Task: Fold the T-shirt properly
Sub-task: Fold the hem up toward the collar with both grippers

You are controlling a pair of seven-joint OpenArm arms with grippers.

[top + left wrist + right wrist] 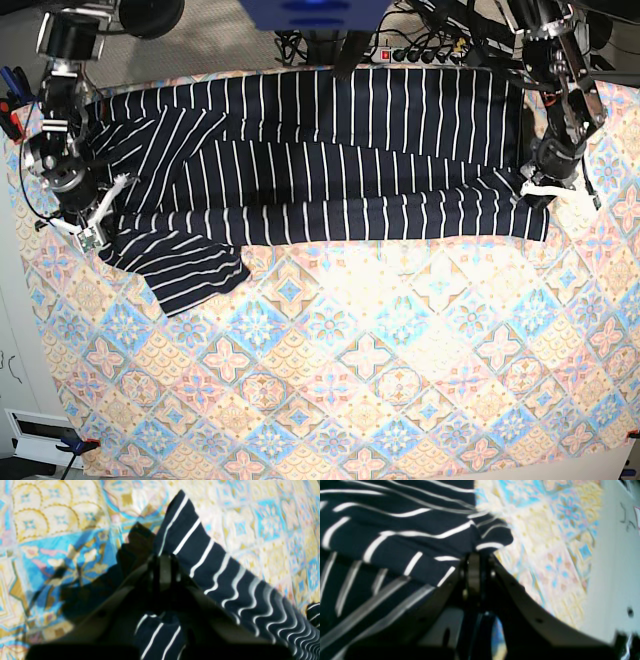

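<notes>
T-shirt (330,160) lies across far side of bench on patterned cloth (380,370), near edge doubled over. I've L pincer (163,555) & R pincer (476,555) each clamped on a fold corner, opp. ends, so edge stays taut, level.

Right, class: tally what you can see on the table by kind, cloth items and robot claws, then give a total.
Striped T-shirt: 1
Floral-tile patterned cloth: 1
Robot claws: 2, the left claw and the right claw, each shut on the T-shirt
Total: 4
</notes>
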